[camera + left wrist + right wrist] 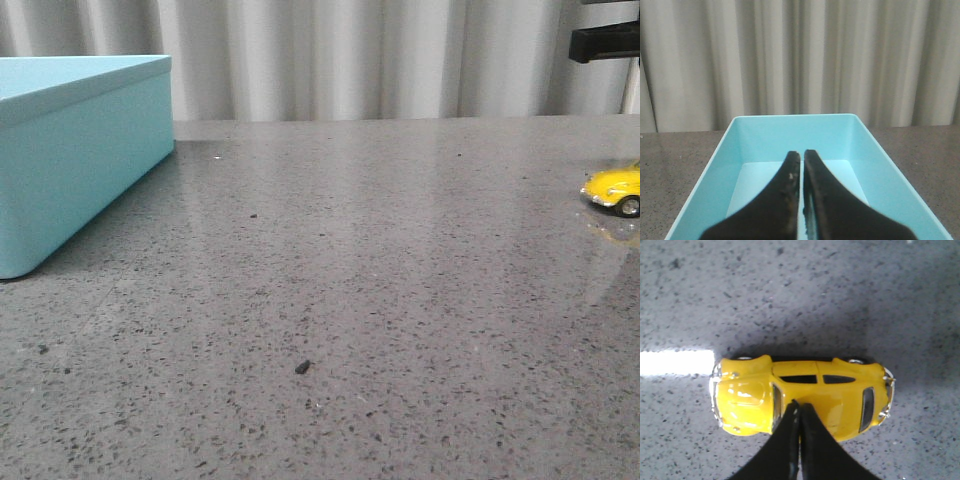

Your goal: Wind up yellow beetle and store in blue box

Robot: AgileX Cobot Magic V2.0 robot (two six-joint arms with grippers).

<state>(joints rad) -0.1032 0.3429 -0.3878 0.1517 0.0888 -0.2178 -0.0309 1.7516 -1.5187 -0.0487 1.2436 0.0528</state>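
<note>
Both pincers (802,157) (799,406) closed, empty; yellow beetle (801,396) on grey table (380,280), far from blue box (75,150).

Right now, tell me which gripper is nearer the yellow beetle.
Right. The right gripper hangs shut directly above the yellow beetle; the left gripper is shut over the open blue box, across the table.

Open grey table (380,300) between box (80,160) at far left and car (615,188) at right edge; only one dark speck (302,367) midway.
</note>
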